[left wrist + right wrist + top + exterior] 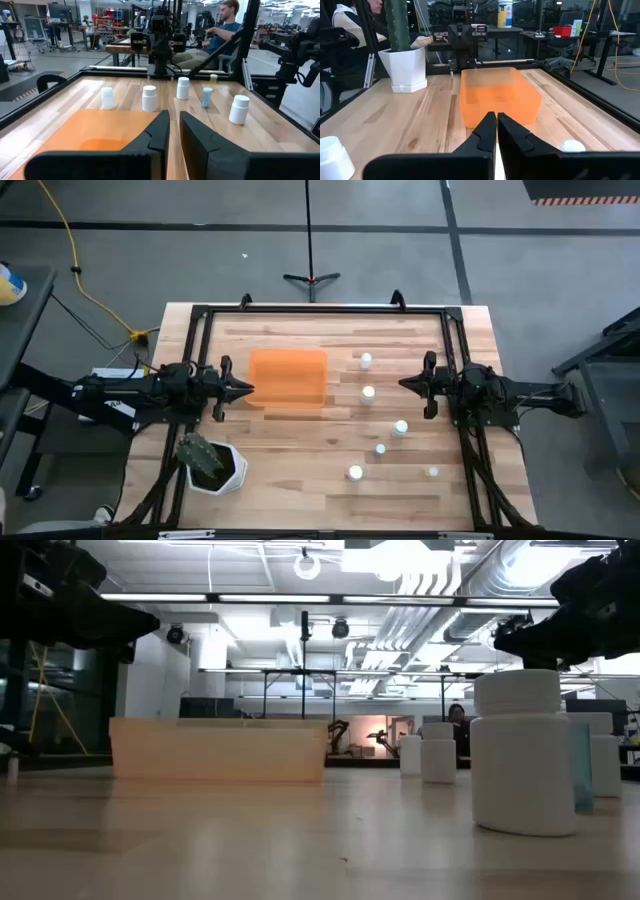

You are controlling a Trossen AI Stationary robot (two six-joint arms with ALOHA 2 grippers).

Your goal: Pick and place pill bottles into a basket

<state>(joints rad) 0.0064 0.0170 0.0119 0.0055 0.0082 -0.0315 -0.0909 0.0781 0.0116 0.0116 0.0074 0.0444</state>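
While both arms are waiting at the sides, no bottle is yet in the basket.

Basket: the orange basket (288, 377) is sitting left of centre on the wooden surface (300, 470), looking empty.

Bottles: six bottles are standing upright on the right half, well apart from one another; the nearest bottle (368, 392) to the basket is standing just off its right side, another (366, 361) behind it, and the rest are trailing toward the front edge.

Left gripper: the left gripper (243, 389) is hovering at the basket's left wall, jaws nearly closed on nothing.

Right gripper: the right gripper (405, 384) is hovering just right of the nearest bottle, jaws nearly closed and empty.

Step in hand: probably the first pick, best done by the right arm; the jaws need opening wider than a cap, then lowering straight over one bottle, since these light bottles are likely tipping at a sideways nudge.

Open room: bare wood is lying between the bottles and the basket, giving a clear carry path.

Edges: a black frame (320, 310) is bordering the surface; a potted cactus (210, 463) is standing at the front left, clear of the route.
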